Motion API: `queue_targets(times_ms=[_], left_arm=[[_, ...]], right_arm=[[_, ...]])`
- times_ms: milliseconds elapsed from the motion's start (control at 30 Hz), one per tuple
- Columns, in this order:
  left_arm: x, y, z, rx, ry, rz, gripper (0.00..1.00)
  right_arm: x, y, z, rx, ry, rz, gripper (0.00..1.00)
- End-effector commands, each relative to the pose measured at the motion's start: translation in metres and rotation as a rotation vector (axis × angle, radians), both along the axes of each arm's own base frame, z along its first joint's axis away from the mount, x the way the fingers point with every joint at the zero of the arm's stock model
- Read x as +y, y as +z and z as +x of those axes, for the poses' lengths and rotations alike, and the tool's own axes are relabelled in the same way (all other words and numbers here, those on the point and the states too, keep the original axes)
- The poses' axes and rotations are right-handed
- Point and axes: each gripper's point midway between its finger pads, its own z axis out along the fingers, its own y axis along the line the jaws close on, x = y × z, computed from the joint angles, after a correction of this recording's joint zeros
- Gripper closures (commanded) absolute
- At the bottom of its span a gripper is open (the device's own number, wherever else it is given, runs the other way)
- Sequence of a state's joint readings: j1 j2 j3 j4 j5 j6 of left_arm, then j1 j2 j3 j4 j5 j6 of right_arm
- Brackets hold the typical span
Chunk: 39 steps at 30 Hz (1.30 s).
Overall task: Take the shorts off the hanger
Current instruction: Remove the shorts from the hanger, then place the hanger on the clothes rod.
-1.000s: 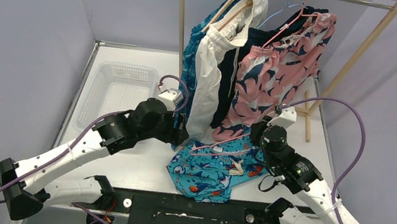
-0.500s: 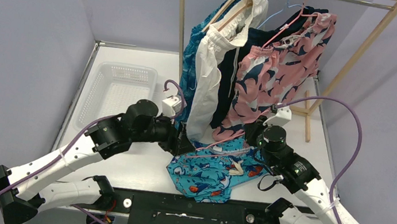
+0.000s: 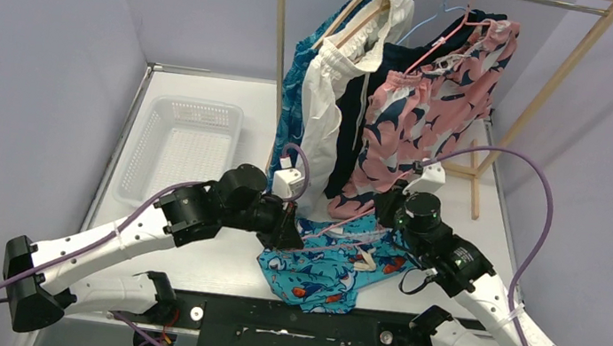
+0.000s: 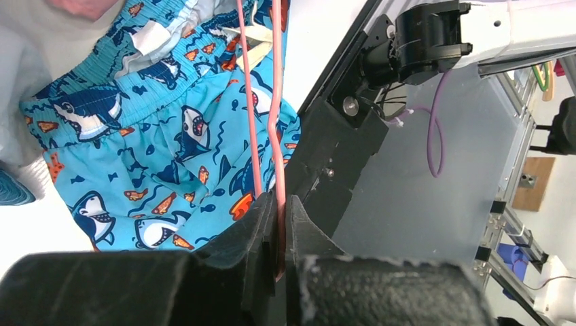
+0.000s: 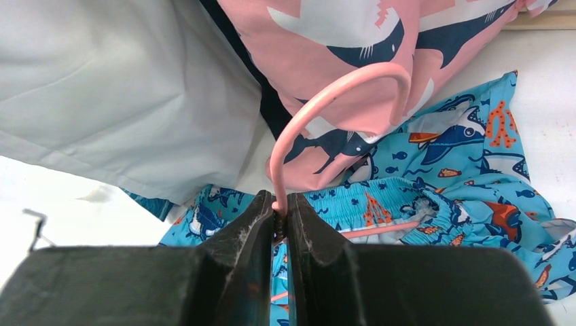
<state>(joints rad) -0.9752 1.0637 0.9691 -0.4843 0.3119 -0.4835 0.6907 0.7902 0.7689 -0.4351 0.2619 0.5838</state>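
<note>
The left gripper (image 4: pixel 277 219) and the right gripper (image 5: pixel 278 212) both pinch the pink hanger (image 4: pixel 274 81), probably steadying it so the teal shorts (image 4: pixel 156 149) slide off.

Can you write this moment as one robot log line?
left gripper: shut on pink hanger | right gripper: shut on its neck | teal shorts: on table under hanger

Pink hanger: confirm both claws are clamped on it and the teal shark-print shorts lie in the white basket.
Not the basket: the top view shows the teal shark-print shorts lying on the table. The left claw and right claw do clamp the pink hanger.
</note>
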Motion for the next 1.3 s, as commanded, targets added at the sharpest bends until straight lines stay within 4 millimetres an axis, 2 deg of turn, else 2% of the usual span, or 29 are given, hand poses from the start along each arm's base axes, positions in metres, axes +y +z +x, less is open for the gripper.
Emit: queue_targets(times_ms=[0, 133, 267, 367, 533, 667, 767, 867, 1067, 1267], left_arm=[[-0.004, 0.031, 0.002, -0.083, -0.01, -0.043, 1.0], [0.014, 0.05, 0.008, -0.134, 0.056, -0.003, 1.0], [0.032, 0.075, 0.009, -0.181, 0.099, 0.002, 1.0], [0.039, 0.09, 0.006, -0.2, 0.105, -0.025, 1.0], [0.036, 0.101, 0.004, -0.21, 0.101, -0.081, 1.0], [0.028, 0.105, 0.009, -0.229, 0.111, -0.125, 1.0], [0.016, 0.116, 0.016, -0.257, 0.131, -0.198, 1.0], [-0.002, 0.125, 0.012, -0.297, 0.096, -0.278, 1.0], [-0.042, 0.122, 0.007, -0.392, 0.089, -0.251, 1.0], [-0.049, 0.134, 0.032, -0.518, 0.281, -0.289, 1.0]], right_arm=[[0.006, 0.05, 0.004, -0.091, -0.003, 0.116, 0.95], [0.006, 0.068, -0.001, -0.116, -0.002, 0.178, 0.8], [0.004, 0.086, -0.007, -0.143, -0.009, 0.25, 0.48], [-0.001, 0.097, -0.013, -0.155, -0.019, 0.301, 0.38], [-0.013, 0.105, -0.026, -0.141, -0.073, 0.4, 0.36], [-0.02, 0.115, -0.041, -0.136, -0.099, 0.556, 0.36], [-0.015, 0.125, -0.051, -0.16, -0.055, 0.676, 0.35], [-0.01, 0.128, -0.055, -0.179, -0.017, 0.748, 0.35], [-0.011, 0.125, -0.056, -0.161, -0.041, 0.838, 0.35], [0.001, 0.129, -0.057, -0.137, 0.007, 0.872, 0.35]])
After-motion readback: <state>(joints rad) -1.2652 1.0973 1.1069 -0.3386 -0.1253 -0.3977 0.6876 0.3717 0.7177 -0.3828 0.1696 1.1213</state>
